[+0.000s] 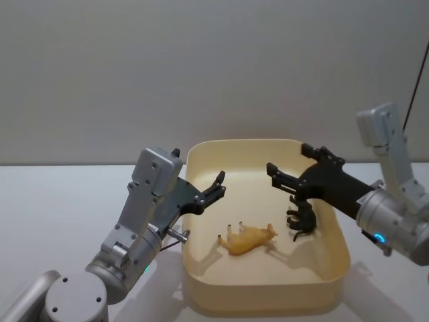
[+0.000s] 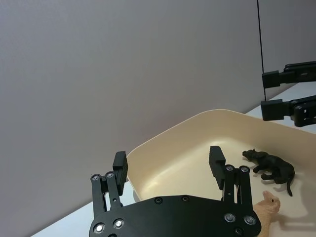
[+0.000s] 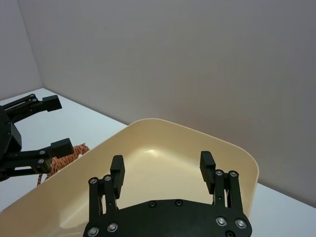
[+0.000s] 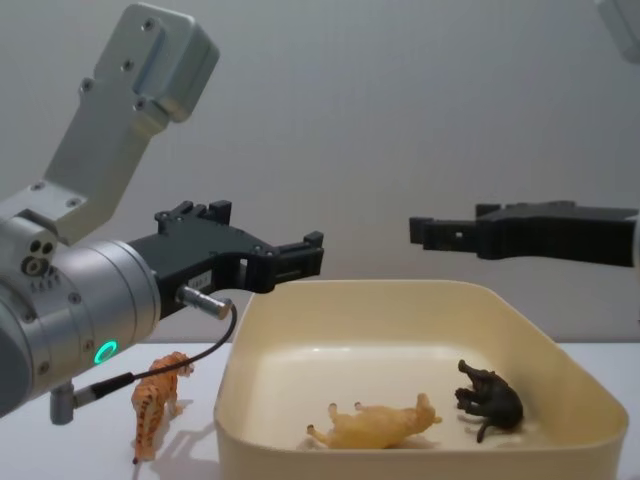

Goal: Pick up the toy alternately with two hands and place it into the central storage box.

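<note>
Both arms are made of brushed silver cylinders and boxy pale-grey housings with rounded corners. The left arm (image 4: 80, 300) has a glowing green ring light (image 4: 103, 352) on its wrist segment and a thin black cable (image 4: 200, 352) strung between two silver plugs, and the right arm (image 1: 395, 221) has a small blue light (image 1: 379, 237). The left gripper (image 1: 220, 184) and the right gripper (image 1: 288, 159) are matte black, each with two slim linkage fingers (image 3: 114, 182) ending in flat rectangular pads (image 3: 207, 162), mounted on a broad black plate (image 3: 168, 219) dotted with small silver screws (image 3: 220, 221).
</note>
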Controlling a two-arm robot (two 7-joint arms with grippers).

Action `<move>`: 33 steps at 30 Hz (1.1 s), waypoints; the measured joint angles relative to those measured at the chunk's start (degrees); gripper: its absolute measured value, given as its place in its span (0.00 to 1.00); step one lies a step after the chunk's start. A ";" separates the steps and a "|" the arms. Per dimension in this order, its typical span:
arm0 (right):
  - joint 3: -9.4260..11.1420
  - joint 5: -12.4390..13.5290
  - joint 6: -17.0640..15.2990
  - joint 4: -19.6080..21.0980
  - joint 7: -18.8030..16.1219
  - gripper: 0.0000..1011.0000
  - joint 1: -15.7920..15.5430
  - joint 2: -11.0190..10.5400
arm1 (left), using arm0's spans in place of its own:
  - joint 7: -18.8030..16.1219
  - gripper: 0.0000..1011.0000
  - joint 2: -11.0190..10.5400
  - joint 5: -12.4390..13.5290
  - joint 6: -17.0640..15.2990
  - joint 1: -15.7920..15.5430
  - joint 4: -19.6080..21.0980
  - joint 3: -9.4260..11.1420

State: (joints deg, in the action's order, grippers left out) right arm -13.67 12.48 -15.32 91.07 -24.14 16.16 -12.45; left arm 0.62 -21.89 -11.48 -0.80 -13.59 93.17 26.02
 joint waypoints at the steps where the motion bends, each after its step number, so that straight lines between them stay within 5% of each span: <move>1: 0.00 0.00 0.00 0.00 0.00 0.89 0.00 0.00 | 0.00 0.99 0.00 0.00 0.00 0.00 0.00 0.00; 5: 1.01 1.16 0.61 1.51 0.36 0.99 -1.25 -1.47 | 0.00 0.99 0.00 0.00 0.00 0.00 0.00 0.00; 19: 3.71 4.80 0.78 6.33 1.63 0.99 -5.31 -5.59 | -0.47 0.99 -0.10 -0.30 -0.22 0.32 0.31 -0.11; 33: 4.67 6.07 0.78 8.06 2.06 0.99 -6.77 -7.09 | -8.69 0.99 -3.89 -5.98 -5.12 5.26 6.58 -1.99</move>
State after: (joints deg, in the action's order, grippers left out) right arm -9.00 18.54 -14.54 99.13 -22.07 9.39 -19.54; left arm -8.07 -25.78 -17.46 -5.92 -8.32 99.75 24.03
